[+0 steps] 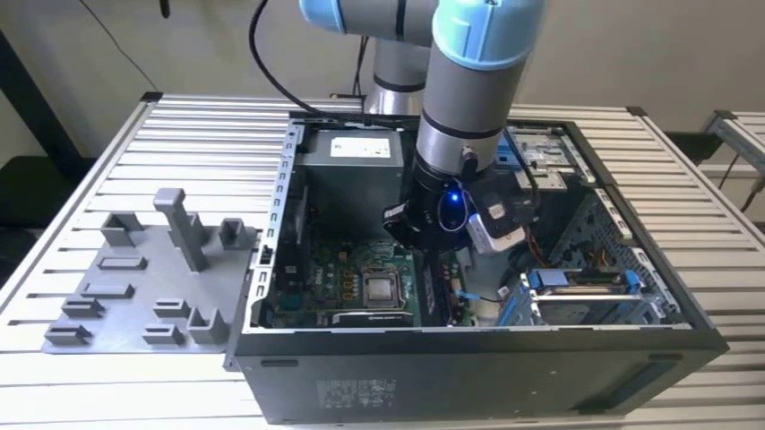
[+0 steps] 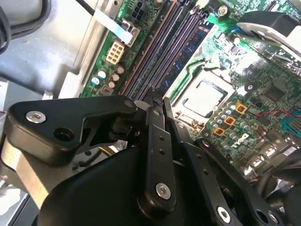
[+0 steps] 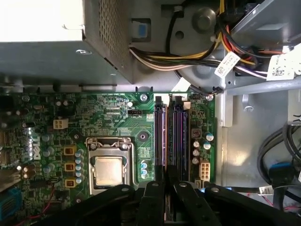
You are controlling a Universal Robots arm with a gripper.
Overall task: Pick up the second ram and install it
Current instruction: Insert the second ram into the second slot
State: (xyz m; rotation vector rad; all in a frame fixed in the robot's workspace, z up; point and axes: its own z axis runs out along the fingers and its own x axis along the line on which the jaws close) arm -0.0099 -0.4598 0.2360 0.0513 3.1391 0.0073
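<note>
Nearest me is the open black metal computer case (image 1: 478, 358), lying on its side on the ribbed aluminium table (image 1: 132, 394). At its nine o'clock the grey plastic slotted holder tray (image 1: 132, 278) rests on the table, just beside the case wall. Inside the case lies the green motherboard (image 1: 317, 278), with the square silver processor (image 1: 382, 289) in its socket. At the processor's three o'clock in the first wrist view run the long dark memory slots (image 3: 169, 132). The black gripper (image 1: 445, 244) hangs low in the case right over them, and in both wrist views its tip (image 3: 168, 186) sits at the near end of those slots (image 2: 160, 61). The pincer is nearly together, most likely clamped on something. In the second wrist view a slim blue-green memory stick (image 2: 192, 47) stands edge-on among the slots. I cannot tell whether it is the second ram. Farther back sit the grey power supply box (image 1: 353, 157) and bundled wires (image 3: 155, 59). The grey and light-blue arm (image 1: 472, 81) rises at twelve o'clock.
</note>
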